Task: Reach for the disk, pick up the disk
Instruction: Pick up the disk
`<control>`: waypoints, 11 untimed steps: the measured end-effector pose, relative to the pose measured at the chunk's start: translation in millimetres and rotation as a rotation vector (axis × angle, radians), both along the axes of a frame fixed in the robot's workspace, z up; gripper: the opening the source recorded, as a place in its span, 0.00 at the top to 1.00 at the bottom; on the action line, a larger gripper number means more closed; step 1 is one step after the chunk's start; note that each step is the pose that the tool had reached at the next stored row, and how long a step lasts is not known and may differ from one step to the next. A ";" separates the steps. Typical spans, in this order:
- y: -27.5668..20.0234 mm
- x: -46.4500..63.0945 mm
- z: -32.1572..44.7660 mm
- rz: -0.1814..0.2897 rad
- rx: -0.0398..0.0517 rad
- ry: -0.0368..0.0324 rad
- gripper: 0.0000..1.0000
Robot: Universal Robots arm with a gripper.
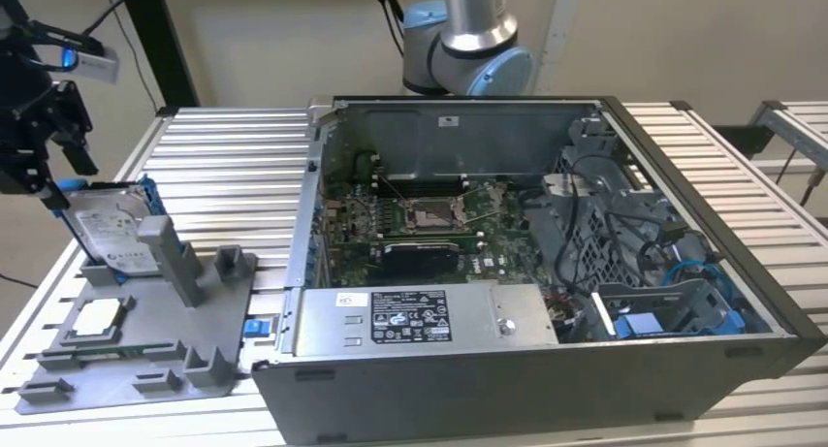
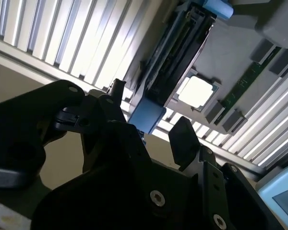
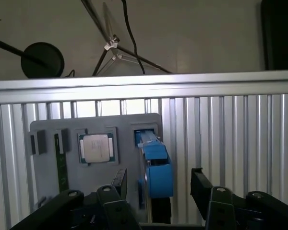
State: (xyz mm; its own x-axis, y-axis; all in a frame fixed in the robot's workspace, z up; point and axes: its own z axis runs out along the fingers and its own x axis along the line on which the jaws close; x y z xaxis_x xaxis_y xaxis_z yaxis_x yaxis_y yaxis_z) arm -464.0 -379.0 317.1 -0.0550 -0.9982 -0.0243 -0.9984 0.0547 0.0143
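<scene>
The black claw [image 3: 158,188] hung released over the disk [image 3: 156,175], a flat silver hard drive with blue plastic rails, one finger [image 3: 120,184] on either side of its edge and apart from it. In the exterior view the disk stood upright in a grey plastic fixture [image 1: 136,365], at nine o'clock from the open grey computer case [image 1: 518,408]. A square silver chip [image 1: 97,319] lay at the disk's six o'clock. The ribbed metal surface [image 1: 233,166] carried them.

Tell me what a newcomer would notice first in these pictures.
The open computer case dominates the exterior view's middle and right, motherboard and cables exposed. At the exterior view's left, the disk with blue rails stands on edge in a gray holder. The black gripper hangs just over it, open fingers either side of its blue edge in the first wrist view.
</scene>
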 end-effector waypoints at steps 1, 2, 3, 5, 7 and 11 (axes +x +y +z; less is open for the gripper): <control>0.0 0.1 -1.7 0.000 0.0000 0.0000 0.00; 0.0 0.2 -3.5 0.000 -0.0001 0.0001 0.00; 0.0 0.3 -5.4 0.000 0.0000 0.0001 0.00; 0.0 0.4 -9.0 0.000 0.0000 0.0001 0.00; 0.0 0.5 -12.7 0.000 0.0000 0.0000 0.00; 0.0 0.7 -19.9 0.000 0.0000 0.0001 0.00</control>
